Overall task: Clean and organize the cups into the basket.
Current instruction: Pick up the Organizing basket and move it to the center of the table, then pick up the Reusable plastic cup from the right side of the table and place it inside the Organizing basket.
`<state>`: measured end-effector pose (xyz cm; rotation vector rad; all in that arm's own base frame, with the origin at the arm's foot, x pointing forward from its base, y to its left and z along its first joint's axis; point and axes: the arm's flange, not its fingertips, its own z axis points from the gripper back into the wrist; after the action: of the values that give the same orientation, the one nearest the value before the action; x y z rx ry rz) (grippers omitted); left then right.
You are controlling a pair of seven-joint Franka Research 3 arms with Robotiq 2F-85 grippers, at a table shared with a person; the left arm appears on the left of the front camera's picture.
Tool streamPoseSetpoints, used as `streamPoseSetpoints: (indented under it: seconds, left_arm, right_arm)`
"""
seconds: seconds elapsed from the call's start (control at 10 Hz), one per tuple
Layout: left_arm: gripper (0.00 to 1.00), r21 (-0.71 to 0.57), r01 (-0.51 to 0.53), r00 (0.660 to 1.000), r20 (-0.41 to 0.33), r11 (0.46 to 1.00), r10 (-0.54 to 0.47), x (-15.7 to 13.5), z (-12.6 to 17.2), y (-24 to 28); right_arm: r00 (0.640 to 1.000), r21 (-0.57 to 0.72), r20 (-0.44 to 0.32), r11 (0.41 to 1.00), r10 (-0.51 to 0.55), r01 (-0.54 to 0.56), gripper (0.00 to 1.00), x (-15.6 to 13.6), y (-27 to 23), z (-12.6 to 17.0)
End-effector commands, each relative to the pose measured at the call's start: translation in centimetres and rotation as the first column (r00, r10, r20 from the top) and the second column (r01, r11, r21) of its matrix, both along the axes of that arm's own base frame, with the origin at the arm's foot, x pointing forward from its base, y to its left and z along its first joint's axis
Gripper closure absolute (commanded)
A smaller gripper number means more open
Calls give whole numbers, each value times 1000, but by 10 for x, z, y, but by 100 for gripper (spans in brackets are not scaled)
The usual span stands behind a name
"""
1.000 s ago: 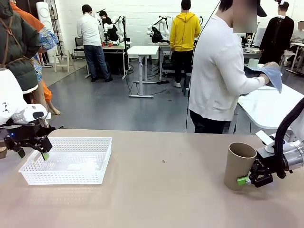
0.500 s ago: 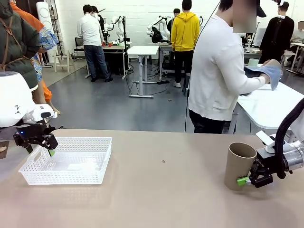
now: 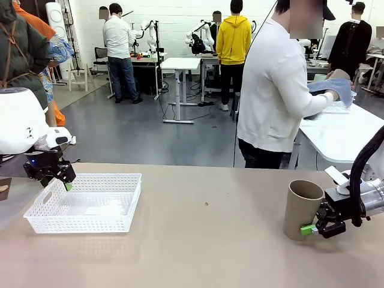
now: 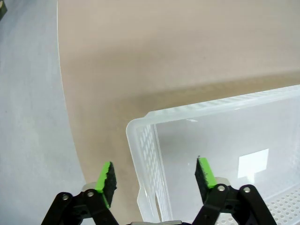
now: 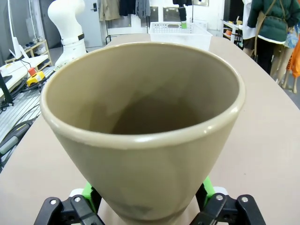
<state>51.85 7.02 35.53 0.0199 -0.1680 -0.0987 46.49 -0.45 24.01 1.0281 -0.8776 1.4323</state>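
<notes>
A kraft brown cup stands upright on the table at the right. My right gripper reaches in level from the right and stands open, its green pads on either side of the cup's lower part. The white lattice basket sits at the left with nothing but a small label inside. My left gripper hovers over its far left corner. In the left wrist view this gripper is open and straddles the basket's end wall, one pad inside and one outside.
A person in a white top stands beyond the far edge, turned to a side table, with a blue cloth in hand. Bare tan tabletop lies between basket and cup. The table's left edge runs close to the basket.
My left gripper has come down a little and moved right and farther back, from the basket's near left side to its far left corner. The right gripper and the cup have stayed put.
</notes>
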Motion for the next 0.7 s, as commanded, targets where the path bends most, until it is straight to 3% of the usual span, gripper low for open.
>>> streamPoseSetpoints:
  seconds: [0.0,0.1,0.2,0.3,0.4,0.5,0.6]
  left_arm:
    - [98,-35,23,999,32,999,-21,-1,6,7]
    - [100,-28,21,999,39,999,-20,-1,8,8]
    - [100,-30,18,999,39,999,-17,-1,9,8]
    - [100,-27,16,999,33,1000,-15,-1,7,8]
    - [93,-27,14,1000,23,1000,-13,0,4,8]
    - [100,-24,14,1000,16,1000,-14,1,2,7]
    - [100,-22,16,1000,13,1000,-16,1,1,6]
  right_arm:
    - [999,22,26,999,24,-24,60,4,-2,-3]
    - [999,20,23,1000,24,-24,100,4,-1,-3]
    - [999,16,26,999,30,-30,62,3,0,-2]
    - [999,14,25,999,30,-31,100,3,0,-3]
    - [999,17,23,999,29,-30,100,3,-1,-3]
    - [999,19,22,999,30,-30,100,3,-1,-3]
    - [999,22,21,999,32,-32,79,3,-2,-3]
